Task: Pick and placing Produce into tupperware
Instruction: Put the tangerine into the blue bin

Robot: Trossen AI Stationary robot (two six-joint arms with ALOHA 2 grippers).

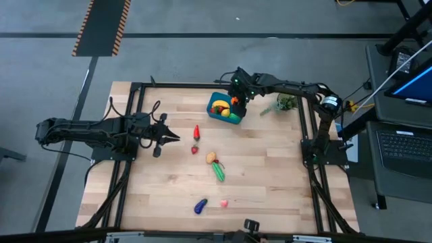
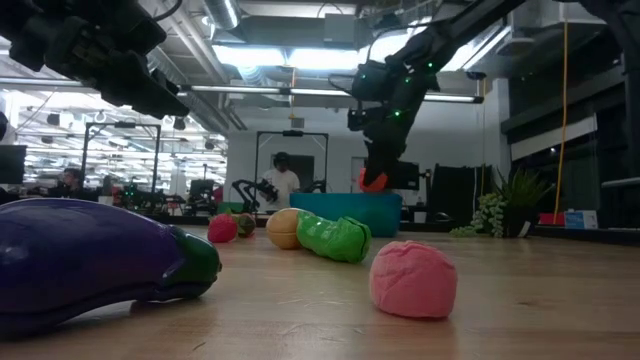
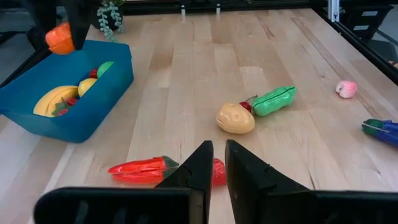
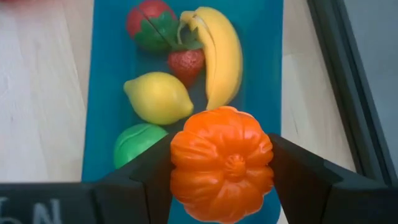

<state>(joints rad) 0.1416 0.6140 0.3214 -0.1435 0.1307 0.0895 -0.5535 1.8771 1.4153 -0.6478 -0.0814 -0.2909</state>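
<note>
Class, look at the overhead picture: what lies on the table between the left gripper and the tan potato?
In the high view, a red chili pepper and a small red strawberry lie between the left gripper and the tan potato.

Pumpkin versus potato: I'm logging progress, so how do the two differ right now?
The pumpkin is orange, ribbed and held in the right gripper above the tub; the potato is tan, smooth and lies on the table beside the green pod. Both are small toy produce.
</note>
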